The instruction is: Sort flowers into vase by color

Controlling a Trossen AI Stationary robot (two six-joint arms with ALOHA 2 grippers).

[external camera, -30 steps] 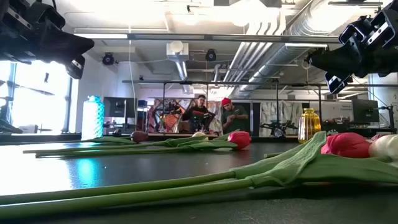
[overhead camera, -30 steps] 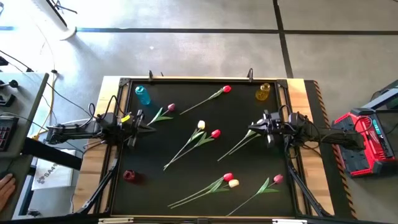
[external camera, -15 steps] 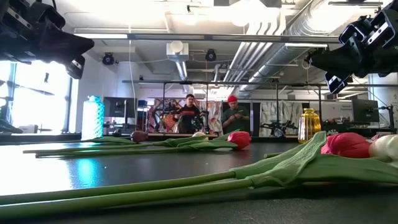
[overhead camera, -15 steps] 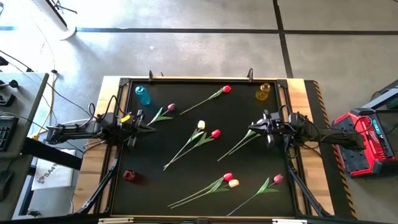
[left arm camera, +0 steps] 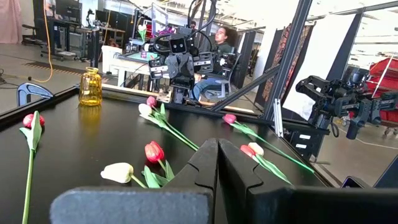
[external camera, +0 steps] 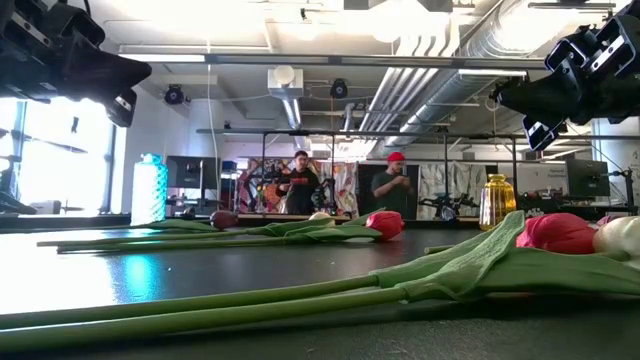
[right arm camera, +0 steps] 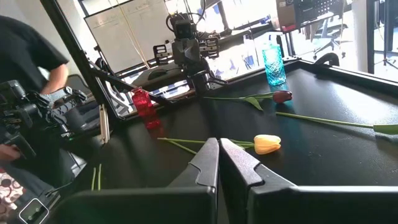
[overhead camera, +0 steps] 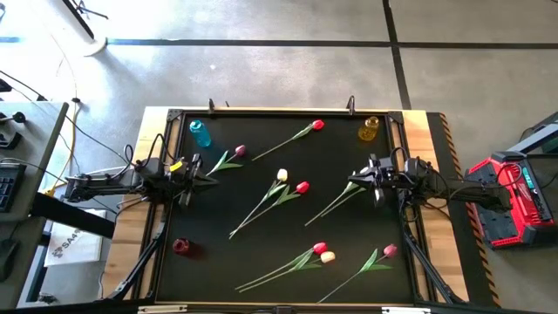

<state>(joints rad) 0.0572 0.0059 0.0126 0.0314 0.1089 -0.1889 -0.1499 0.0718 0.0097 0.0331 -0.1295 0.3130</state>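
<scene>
Nothing sorted yet by the look of it: all the flowers lie loose on the black table (overhead camera: 349, 253), none in a vase. Going left to right from overhead, the left gripper (overhead camera: 202, 169) hovers at the left edge, fingers pressed together and empty. Near it stands the blue vase (overhead camera: 200, 133) at the far corner, the red vase (overhead camera: 180, 247) at the near corner, both without stems. A dark pink tulip (overhead camera: 239, 151) lies just beside that gripper. Then a red tulip (overhead camera: 317, 125) toward the far side, and a cream tulip (overhead camera: 282, 175) and red one (overhead camera: 302, 187) crossing stems mid-table. Nearer the front, a red-and-cream pair (overhead camera: 323, 252) lies head to head, and a pink tulip (overhead camera: 389, 250) sits right of them. A white tulip and a pink one lie with their heads by the right gripper (overhead camera: 356, 181), also closed with nothing clearly held. The yellow vase (overhead camera: 370, 128) waits empty in the far right corner. So every flower remains to be placed, I'd judge. No readable writing on the vases or the table; lettering on a white box left of the table is too small to make out.
</scene>
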